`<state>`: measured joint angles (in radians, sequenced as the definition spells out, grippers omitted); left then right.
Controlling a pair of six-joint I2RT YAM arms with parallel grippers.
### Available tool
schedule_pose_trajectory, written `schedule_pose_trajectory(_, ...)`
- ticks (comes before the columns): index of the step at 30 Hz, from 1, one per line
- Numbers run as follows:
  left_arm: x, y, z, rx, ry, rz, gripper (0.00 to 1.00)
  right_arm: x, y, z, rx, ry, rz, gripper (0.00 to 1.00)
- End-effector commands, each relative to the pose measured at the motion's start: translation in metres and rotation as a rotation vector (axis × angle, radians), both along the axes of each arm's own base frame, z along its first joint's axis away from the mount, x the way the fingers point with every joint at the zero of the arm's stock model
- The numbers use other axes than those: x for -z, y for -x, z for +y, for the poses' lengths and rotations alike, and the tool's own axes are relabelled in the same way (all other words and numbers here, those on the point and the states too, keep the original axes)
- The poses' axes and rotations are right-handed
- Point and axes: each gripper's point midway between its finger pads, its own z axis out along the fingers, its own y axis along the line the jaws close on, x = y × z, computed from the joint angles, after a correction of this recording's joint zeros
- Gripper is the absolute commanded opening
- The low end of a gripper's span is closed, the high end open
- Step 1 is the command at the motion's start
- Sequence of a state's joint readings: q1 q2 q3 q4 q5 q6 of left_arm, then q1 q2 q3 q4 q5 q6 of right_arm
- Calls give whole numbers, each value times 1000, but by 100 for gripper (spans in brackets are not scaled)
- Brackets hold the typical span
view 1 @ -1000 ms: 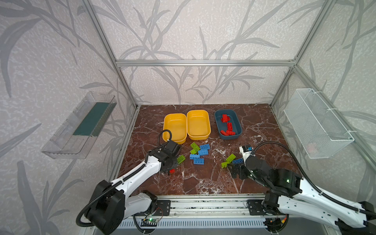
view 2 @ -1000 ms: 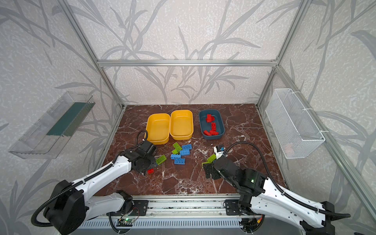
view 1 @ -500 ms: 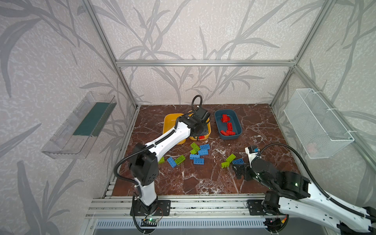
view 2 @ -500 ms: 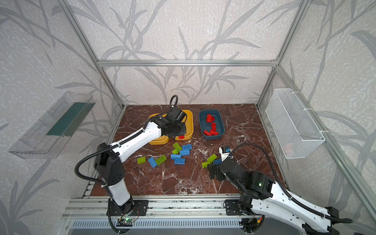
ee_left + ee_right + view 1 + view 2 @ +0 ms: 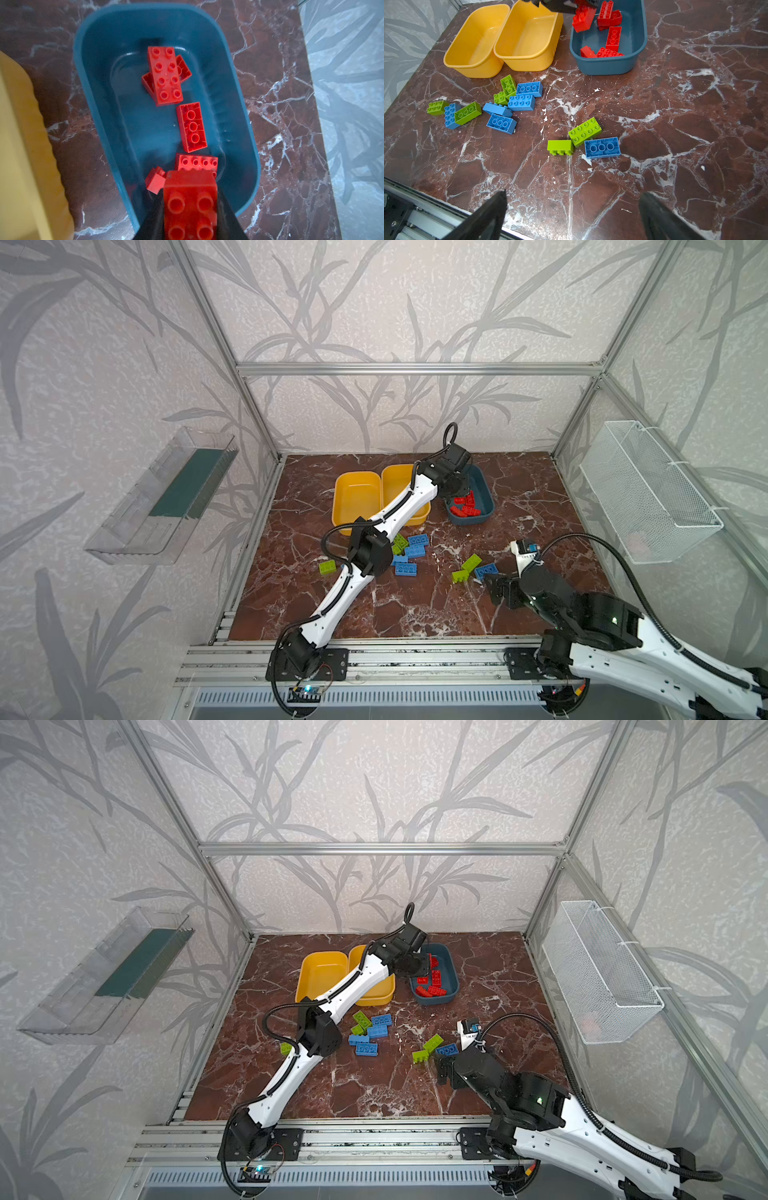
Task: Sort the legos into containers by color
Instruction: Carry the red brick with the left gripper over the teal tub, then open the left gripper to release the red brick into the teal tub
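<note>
A lab test cell: aluminium frame (image 5: 415, 369), patterned wall panels (image 5: 374, 302)

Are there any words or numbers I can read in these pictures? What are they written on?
No text here can be read.
White tag on the right arm's wrist: tiny dark marks, too small to read.
Studs of the red lego closest in the left wrist view: blurred, with no letters showing.

Grey leaf-print walls (image 5: 374, 302), aluminium frame (image 5: 415, 368), red-brown marble floor (image 5: 415, 614), clear wall tray (image 5: 137, 526), wire basket (image 5: 648, 489), maybe something pinkish inside.
</note>
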<state>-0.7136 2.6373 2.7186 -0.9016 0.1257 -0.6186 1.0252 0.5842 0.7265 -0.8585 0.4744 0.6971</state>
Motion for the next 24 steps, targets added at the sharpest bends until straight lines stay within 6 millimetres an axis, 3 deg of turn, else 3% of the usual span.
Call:
schedule_pose_trajectory(1, -4, -4, -11, 35, 36, -36, 17, -14, -8, -10, 41, 28, -39, 99)
schedule_pose_trajectory(3, -2, -7, -13, 32, 43, -45, 30, -14, -10, -10, 39, 30, -33, 99)
schedule_pose_trajectory(7, -10, -11, -16, 37, 64, -69, 73, -11, -12, -8, 42, 13, -12, 99)
schedule_pose_trajectory(9, -20, -11, -17, 40, 75, -87, 83, -11, -12, -7, 40, 3, -9, 99)
schedule_pose_trajectory(13, -41, -8, -9, 29, 64, -112, 87, -12, -13, -3, 36, 1, 0, 99)
schedule_pose_trajectory(17, -62, 5, 15, 2, 10, -105, 87, -11, -12, 0, 22, 6, 20, 99)
schedule_pose_trajectory(20, -65, 24, 41, -21, -42, -102, 87, -9, -12, 6, 8, -4, 34, 99)
schedule_pose_trajectory(24, -66, 60, 100, -113, -105, -136, 86, -5, -11, 14, -13, -15, 62, 99)
